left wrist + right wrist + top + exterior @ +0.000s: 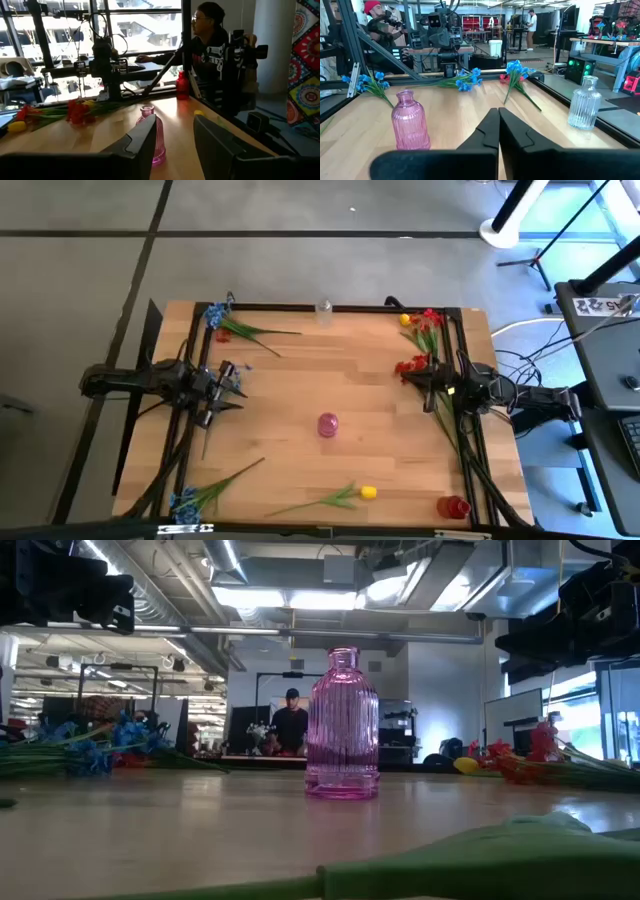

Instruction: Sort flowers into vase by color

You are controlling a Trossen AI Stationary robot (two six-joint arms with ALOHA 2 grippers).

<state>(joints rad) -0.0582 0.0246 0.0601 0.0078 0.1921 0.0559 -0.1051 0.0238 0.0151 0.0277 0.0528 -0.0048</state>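
Note:
A pink glass vase (327,424) stands upright near the table's middle. Blue flowers lie at the far left (218,316) and the near left corner (186,500). Red flowers (414,364) and a yellow tulip (405,320) lie at the far right. Another yellow tulip (367,492) lies by the near edge. My left gripper (175,122) hovers at the table's left, open, nothing between its fingers, pointing level at the pink vase (150,135). My right gripper (497,112) is shut and empty at the table's right, beside the red flowers.
A clear glass vase (323,310) stands at the far edge's middle, and a red vase (452,506) at the near right corner. Dark frame rails (462,340) run along the table's sides. A person (210,35) sits beyond the table's right side.

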